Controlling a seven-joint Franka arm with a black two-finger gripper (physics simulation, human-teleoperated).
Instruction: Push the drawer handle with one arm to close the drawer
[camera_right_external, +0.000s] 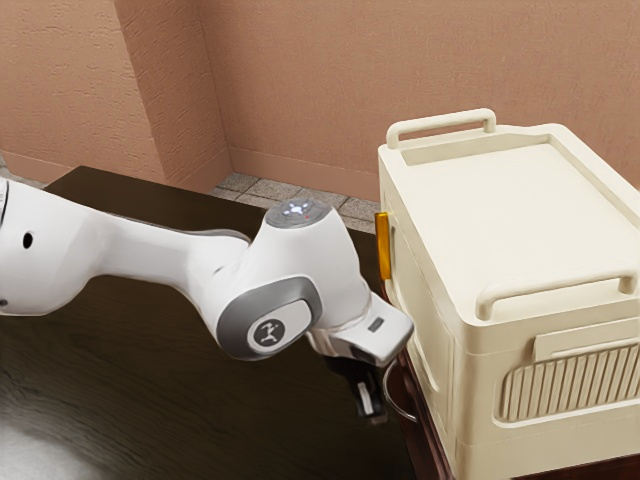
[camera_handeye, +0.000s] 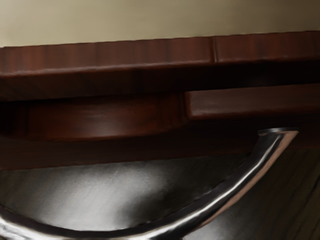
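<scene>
Meeting reddish wood (camera_handeye: 220, 137) in the wrist view, the handle's end (camera_handeye: 276, 136).

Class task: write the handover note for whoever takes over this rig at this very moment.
Gripper: beside the curved metal handle, pointing down; whether it touches is unclear.
Job's things: the handle is on the reddish-wood drawer front, below the cream case.
Done: gripper is at the handle; closure can't be confirmed.
Left: check the drawer, and probably push the handle inward if it isn't fully shut.
</scene>
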